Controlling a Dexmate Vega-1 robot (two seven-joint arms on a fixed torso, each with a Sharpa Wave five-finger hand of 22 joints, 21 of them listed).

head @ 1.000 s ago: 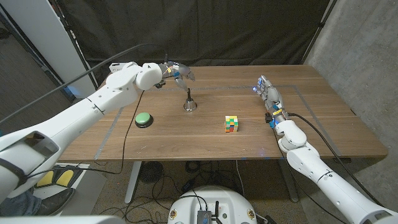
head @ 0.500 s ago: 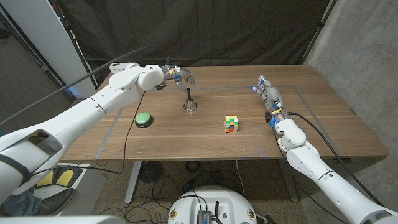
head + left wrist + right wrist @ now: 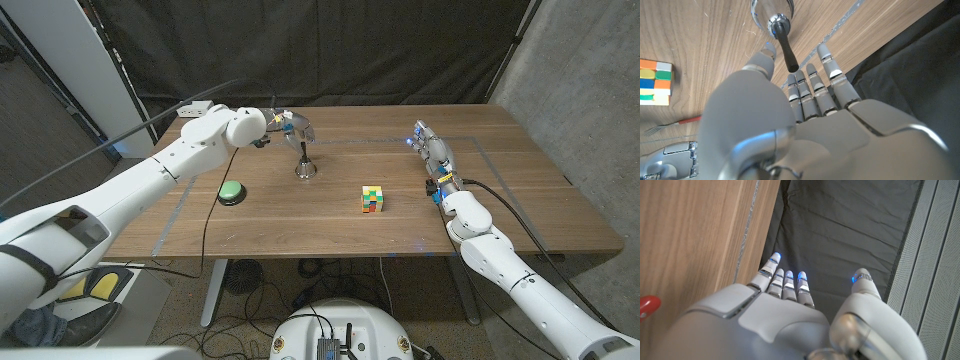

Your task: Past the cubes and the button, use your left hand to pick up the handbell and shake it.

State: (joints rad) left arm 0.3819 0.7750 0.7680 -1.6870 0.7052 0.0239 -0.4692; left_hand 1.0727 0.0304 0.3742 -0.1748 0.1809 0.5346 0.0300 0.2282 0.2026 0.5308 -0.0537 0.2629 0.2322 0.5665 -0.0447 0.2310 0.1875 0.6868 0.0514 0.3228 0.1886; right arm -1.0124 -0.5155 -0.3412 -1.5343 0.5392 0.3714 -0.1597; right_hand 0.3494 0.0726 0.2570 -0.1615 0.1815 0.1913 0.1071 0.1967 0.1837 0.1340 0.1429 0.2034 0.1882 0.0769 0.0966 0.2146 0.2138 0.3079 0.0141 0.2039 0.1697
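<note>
The button sits nearest the left edge. Over the last second the left hand has come down until it hovers above the bell, fingers spread and empty, so the grasp seems close. The bell stands upright between button and cube, unmoved. The right hand waits open at the far side.

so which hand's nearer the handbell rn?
Left. The left hand hovers open just above the handbell handle; the right hand waits far across the table.
</note>
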